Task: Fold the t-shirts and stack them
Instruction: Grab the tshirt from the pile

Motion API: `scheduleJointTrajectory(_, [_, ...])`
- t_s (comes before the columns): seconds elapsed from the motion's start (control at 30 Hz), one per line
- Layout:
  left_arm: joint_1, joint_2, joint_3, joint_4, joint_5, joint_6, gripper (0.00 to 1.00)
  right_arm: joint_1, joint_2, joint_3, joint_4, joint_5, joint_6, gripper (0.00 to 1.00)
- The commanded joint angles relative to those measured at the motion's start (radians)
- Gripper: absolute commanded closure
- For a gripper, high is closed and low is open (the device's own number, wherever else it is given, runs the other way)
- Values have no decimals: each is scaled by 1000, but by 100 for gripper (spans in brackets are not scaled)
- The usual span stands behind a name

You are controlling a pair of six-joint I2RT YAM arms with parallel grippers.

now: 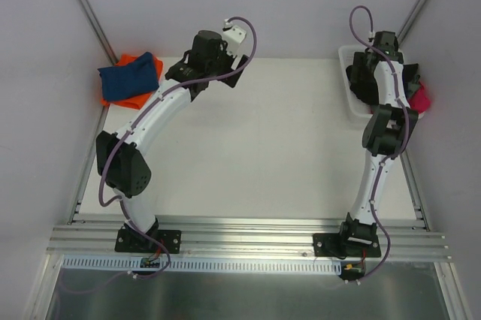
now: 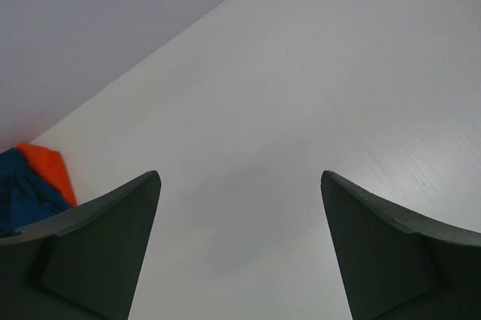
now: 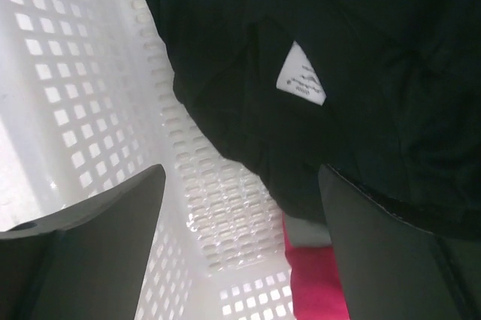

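A folded blue t-shirt (image 1: 131, 77) lies on an orange t-shirt (image 1: 126, 99) at the table's far left; both show at the left edge of the left wrist view, blue (image 2: 26, 196) and orange (image 2: 51, 167). My left gripper (image 2: 240, 215) is open and empty above bare table, to the right of that stack (image 1: 225, 72). A black t-shirt (image 3: 338, 72) with a small white label (image 3: 301, 73) lies in the white slotted basket (image 3: 90, 87). My right gripper (image 3: 240, 222) is open inside the basket, just above the black cloth, holding nothing.
The basket (image 1: 352, 87) stands at the table's far right with a pink cloth (image 1: 419, 98) in it, also low in the right wrist view (image 3: 316, 282). Grey walls close in the table on left, back and right. A metal rail (image 1: 240, 233) runs along the near edge.
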Motion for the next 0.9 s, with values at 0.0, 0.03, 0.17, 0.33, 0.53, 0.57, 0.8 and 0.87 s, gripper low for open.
scheduleJointTrajectory(0.0, [17,37,88,6,-18,79,11,13,24,93,44,63,-153,12])
scheduleJointTrajectory(0.03, [15,45,101,5,-13,88,12,15,57,110,55,80,-192,12])
scheduleJointTrajectory(0.17, [15,95,162,-14,-41,116,12,45,28,-22,319,178,-381,11])
scheduleJointTrajectory(0.33, [0,187,282,-60,-104,113,12,32,37,-49,405,227,-418,11])
scheduleJointTrajectory(0.53, [-26,247,362,-87,-131,122,11,-17,77,-31,465,266,-441,14])
scheduleJointTrajectory(0.57, [-28,252,363,-90,-131,118,11,-24,80,-21,472,270,-440,15])
scheduleJointTrajectory(0.8, [-37,241,352,-97,-125,96,10,-62,106,5,492,294,-463,24])
scheduleJointTrajectory(0.87, [-37,234,339,-97,-130,99,10,-65,112,3,459,277,-445,43])
